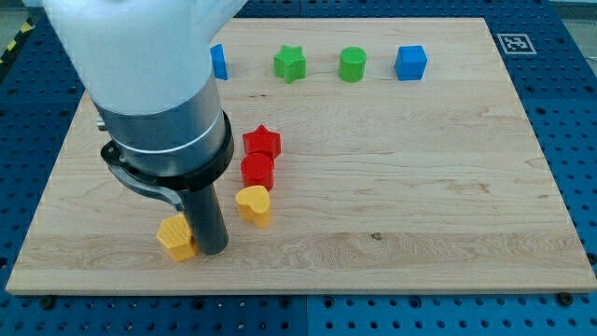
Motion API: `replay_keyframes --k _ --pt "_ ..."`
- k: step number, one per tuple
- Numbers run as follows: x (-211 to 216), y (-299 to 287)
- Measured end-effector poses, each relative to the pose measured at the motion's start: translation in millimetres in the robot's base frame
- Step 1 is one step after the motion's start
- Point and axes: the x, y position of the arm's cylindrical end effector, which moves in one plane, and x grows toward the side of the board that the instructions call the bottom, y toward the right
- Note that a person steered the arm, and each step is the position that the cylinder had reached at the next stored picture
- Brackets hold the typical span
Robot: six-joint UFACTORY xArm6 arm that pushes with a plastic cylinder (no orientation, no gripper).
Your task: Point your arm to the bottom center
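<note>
My arm comes down from the view's top left, and its dark rod ends at my tip [211,250] on the wooden board [420,215], near the bottom left. The tip touches or nearly touches the right side of a yellow block [174,236], partly hidden by the rod. A yellow heart block [254,204] lies just right of the tip. Above it sit a red cylinder [257,171] and a red star [262,142], stacked in a column.
Along the view's top edge stand a blue block [218,62] partly hidden by the arm, a green star [290,63], a green cylinder [353,64] and a blue cube [410,63]. A marker tag [515,43] sits at the board's top right corner.
</note>
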Motion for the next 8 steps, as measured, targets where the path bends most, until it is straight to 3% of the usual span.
replay_keyframes --k 4,6,8 --pt "0 -23" --pt "0 66" --pt "0 82"
